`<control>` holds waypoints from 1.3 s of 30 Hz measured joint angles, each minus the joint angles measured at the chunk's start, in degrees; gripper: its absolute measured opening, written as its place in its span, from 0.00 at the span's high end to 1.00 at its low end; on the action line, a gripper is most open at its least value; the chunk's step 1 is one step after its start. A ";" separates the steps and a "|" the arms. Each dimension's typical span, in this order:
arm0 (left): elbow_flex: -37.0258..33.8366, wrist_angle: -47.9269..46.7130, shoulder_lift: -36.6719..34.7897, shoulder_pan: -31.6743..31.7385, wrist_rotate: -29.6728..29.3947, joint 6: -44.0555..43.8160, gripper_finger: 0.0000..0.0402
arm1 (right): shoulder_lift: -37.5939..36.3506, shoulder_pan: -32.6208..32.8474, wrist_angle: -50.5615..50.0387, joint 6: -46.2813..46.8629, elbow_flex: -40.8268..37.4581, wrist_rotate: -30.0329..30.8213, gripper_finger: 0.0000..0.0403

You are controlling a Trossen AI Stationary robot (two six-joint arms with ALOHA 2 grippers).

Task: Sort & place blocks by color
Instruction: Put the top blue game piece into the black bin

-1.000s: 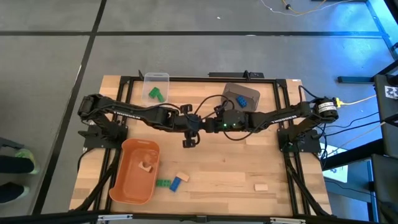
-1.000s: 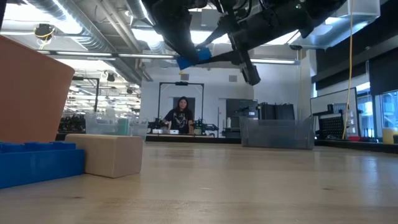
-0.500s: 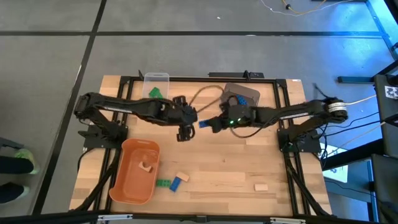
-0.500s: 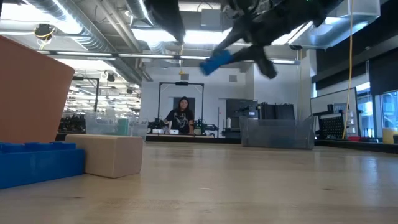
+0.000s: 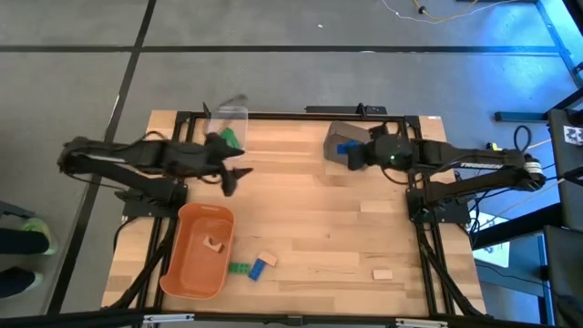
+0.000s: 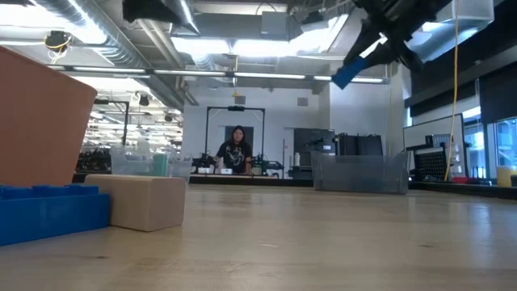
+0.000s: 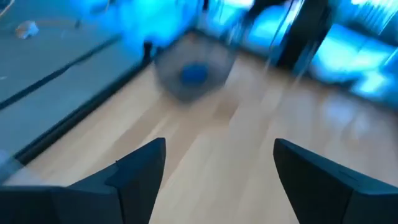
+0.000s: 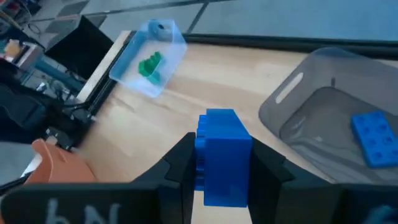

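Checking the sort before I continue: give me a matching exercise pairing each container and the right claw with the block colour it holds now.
Column one:
1. Clear bin
2. Grey bin
3. Orange tub
4. Right claw

Column two:
A. One tan block
B. A blue block gripped between the fingers, not yet dropped
C. Green blocks
D. A blue block lying inside

Pairs: 1-C, 2-D, 3-A, 4-B
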 joint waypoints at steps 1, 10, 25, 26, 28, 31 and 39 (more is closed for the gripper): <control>-1.72 4.34 -1.82 -0.15 -0.28 -0.22 0.28 | -0.47 -0.35 -0.30 -0.19 -0.02 0.13 0.76; -7.08 12.76 -9.29 -0.14 -7.80 3.49 0.28 | 2.42 -7.11 -0.70 -4.90 1.26 -0.67 0.76; -7.17 11.99 -8.52 -0.14 -5.49 -1.89 0.28 | 27.21 -22.76 -5.23 -16.87 4.28 -13.92 0.76; -7.17 12.12 -8.62 -0.17 -5.49 -1.91 0.28 | 28.59 -22.84 -5.13 -16.87 4.28 -13.94 0.76; -7.17 12.04 -8.60 -0.14 -5.54 -1.92 0.28 | 30.77 -22.82 -4.64 -16.87 4.28 -14.07 0.74; -7.17 12.00 -8.58 -0.14 -5.54 -1.92 0.28 | 33.02 -22.82 -3.88 -16.54 4.28 -15.27 0.70; -7.17 11.98 -8.58 -0.15 -5.52 -1.96 0.28 | 34.05 -22.88 -2.16 -15.60 4.28 -16.84 0.65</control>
